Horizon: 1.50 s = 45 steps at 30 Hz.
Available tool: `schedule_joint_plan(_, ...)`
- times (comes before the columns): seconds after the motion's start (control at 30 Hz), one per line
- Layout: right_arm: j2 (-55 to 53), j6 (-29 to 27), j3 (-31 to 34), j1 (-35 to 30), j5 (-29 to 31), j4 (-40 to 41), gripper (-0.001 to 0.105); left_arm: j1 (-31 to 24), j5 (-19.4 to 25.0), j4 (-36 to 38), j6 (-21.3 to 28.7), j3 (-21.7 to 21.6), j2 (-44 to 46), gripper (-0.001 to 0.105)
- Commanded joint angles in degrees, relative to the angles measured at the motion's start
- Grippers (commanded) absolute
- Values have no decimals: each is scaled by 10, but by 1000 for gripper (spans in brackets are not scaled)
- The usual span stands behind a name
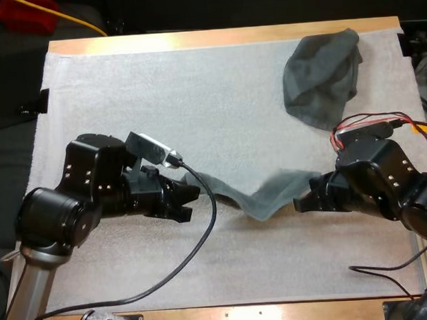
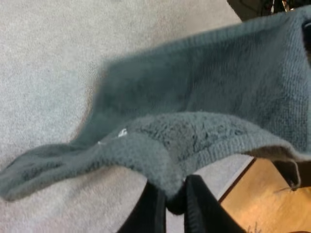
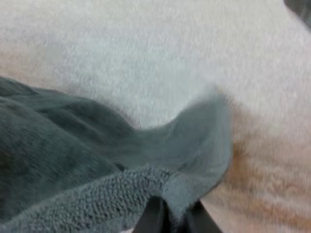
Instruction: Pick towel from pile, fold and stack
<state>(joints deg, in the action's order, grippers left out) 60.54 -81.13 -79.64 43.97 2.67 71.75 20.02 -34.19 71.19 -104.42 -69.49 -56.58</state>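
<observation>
A dark grey-green towel hangs stretched between my two grippers over the middle of the white mat, sagging in its middle. My left gripper is shut on the towel's left end; its black fingers pinch the towel's edge. My right gripper is shut on the towel's right end, where its fingers press on a corner. A second towel lies crumpled at the mat's far right.
The white mat covers the wooden table. The table's wooden front edge lies well in front of the held towel. Bare mat stretches to the far left and along the front.
</observation>
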Motion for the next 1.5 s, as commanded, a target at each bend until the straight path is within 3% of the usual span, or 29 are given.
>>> schedule_joint_plan(0.0, -7, 0, -5, 10, -2, 11, 3, 2, -4, 10, -7, -3, 5, 0)
schedule_joint_plan(0.4, -34, 69, -9, 128, 68, 72, 3, 3, -3, 103, -7, -3, 65, 0)
schedule_joint_plan(0.57, -36, 99, -33, 172, 93, 108, 3, 3, 27, 147, -7, -3, 96, 0)
schedule_joint_plan(0.93, -37, 180, -58, 259, 102, 117, 3, 3, -1, 172, -17, -3, 128, 0)
schedule_joint_plan(1.27, -33, 231, -58, 277, 109, 163, 3, 3, -3, 177, -9, 38, 128, 0)
schedule_joint_plan(1.47, 6, 212, -57, 276, 140, 163, 3, 3, 46, 158, -5, 70, 125, 0)
